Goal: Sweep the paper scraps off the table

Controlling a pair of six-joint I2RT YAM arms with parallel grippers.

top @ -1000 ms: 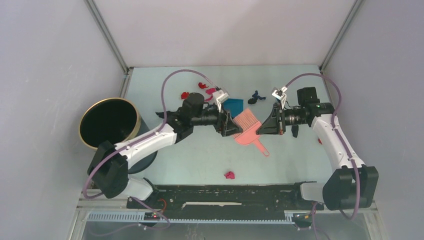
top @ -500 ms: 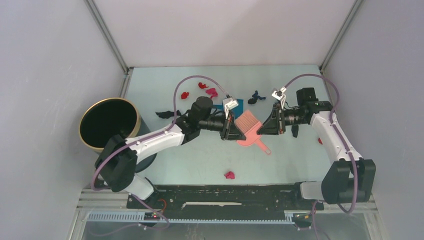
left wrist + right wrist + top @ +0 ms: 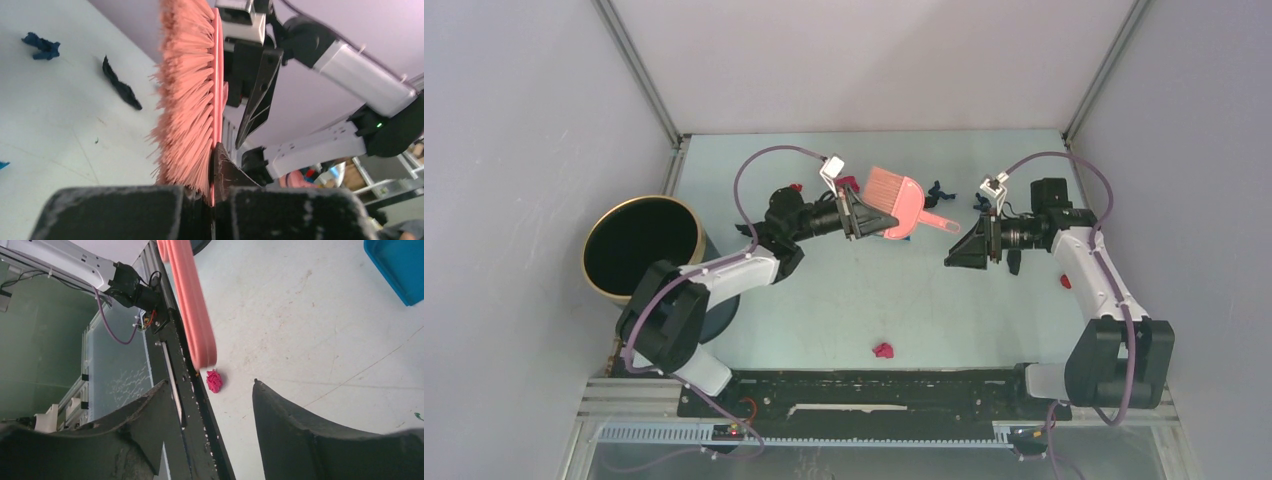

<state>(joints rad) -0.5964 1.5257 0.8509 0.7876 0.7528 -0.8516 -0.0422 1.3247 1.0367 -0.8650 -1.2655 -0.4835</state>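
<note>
Table (image 3: 824,300): paper scraps (image 3: 883,349) lie apart from left gripper (image 3: 861,214) clamping brush (image 3: 898,199); right gripper (image 3: 952,259) agape, seemingly empty.

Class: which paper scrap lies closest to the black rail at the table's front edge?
The magenta-pink scrap, lying alone just behind the black rail. The others, such as the dark blue scrap, lie farther back.

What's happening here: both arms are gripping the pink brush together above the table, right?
Not both. Only the left fingers are shut on the brush, held above the table. The right fingers stand open and empty, short of its handle. The top view shows this.
</note>
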